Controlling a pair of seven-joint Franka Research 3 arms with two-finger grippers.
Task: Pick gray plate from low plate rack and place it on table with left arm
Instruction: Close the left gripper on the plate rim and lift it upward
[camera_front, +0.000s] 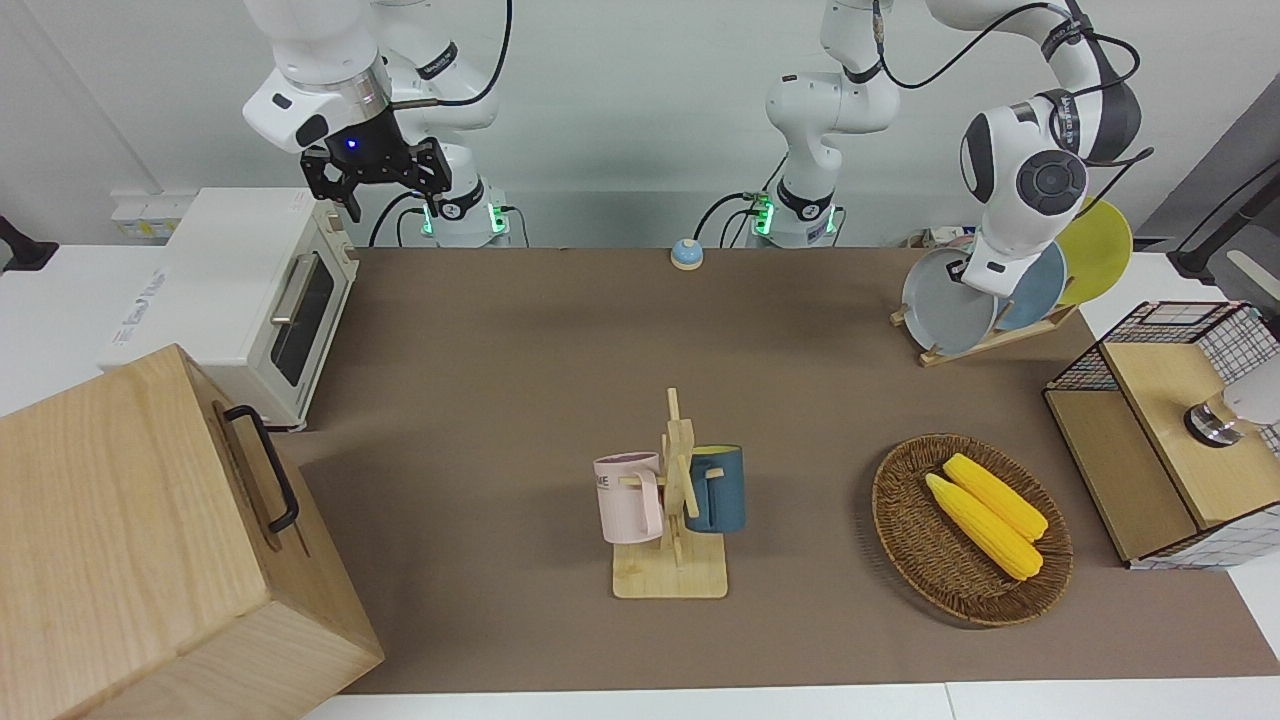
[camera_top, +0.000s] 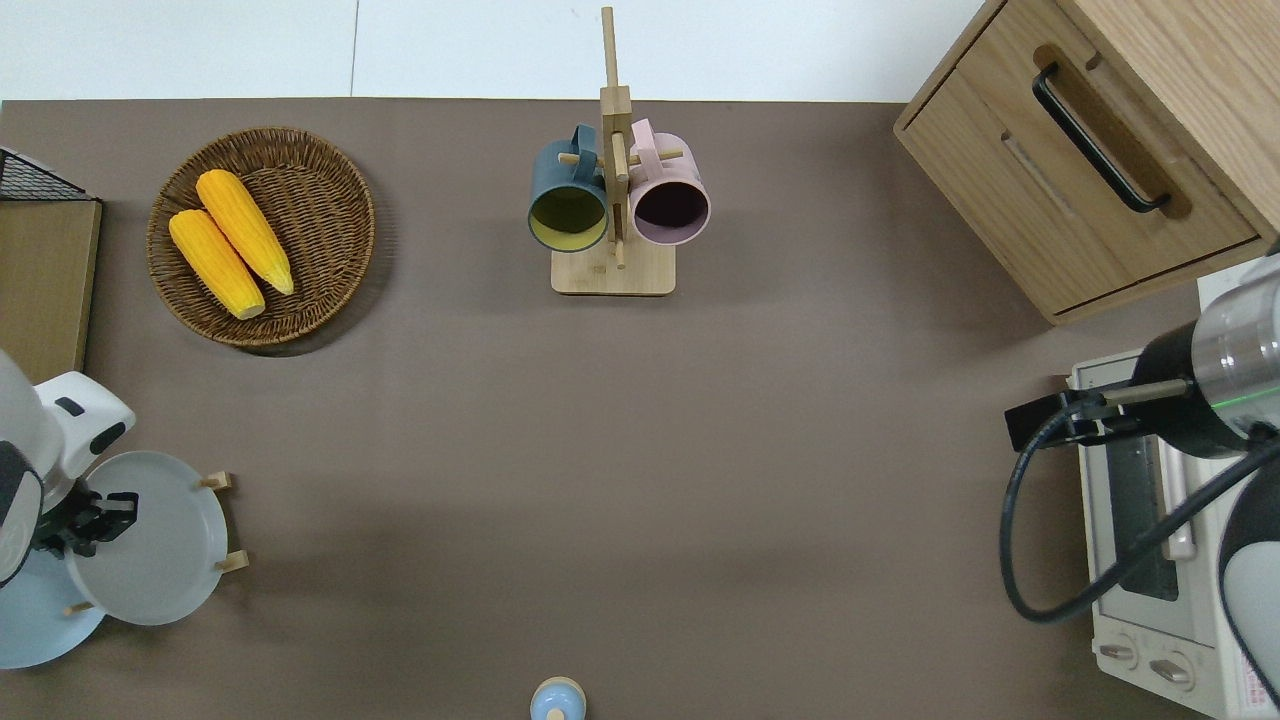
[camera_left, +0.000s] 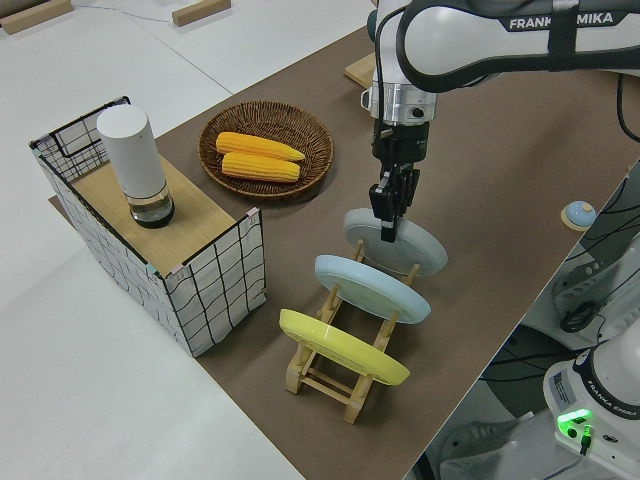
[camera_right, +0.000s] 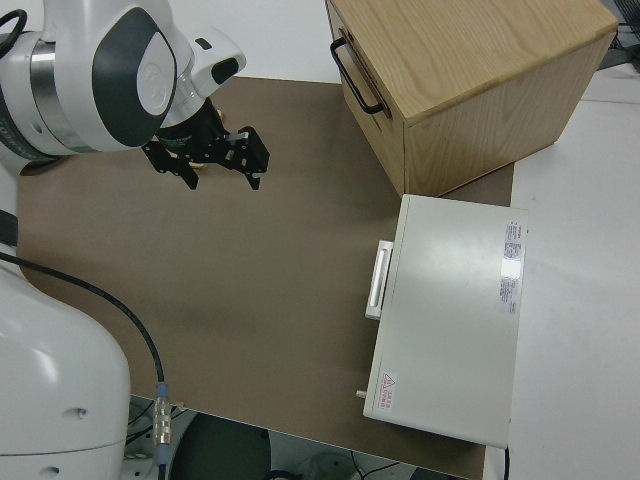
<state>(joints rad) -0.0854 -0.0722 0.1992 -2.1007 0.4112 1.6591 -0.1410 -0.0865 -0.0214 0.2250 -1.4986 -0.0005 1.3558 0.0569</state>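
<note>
The gray plate (camera_front: 945, 305) leans in the slot of the low plate rack (camera_front: 985, 340) that is closest to the right arm's end of the table, at the left arm's end of the table (camera_front: 560, 350). It also shows in the overhead view (camera_top: 160, 550) and the left side view (camera_left: 412, 248). My left gripper (camera_left: 386, 232) points down at the plate's upper rim; in the overhead view (camera_top: 95, 515) it is over that rim, and the arm hides most of it in the front view. My right gripper (camera_front: 375, 185) is parked and open (camera_right: 205, 170).
A sky-blue plate (camera_front: 1040, 285) and a yellow plate (camera_front: 1100, 245) stand in the same rack. A wicker basket (camera_front: 900, 540) with two corn cobs, a mug tree (camera_front: 675, 500), a wire crate (camera_front: 1170, 430), a toaster oven (camera_front: 240, 300) and a wooden cabinet (camera_front: 150, 540) stand around.
</note>
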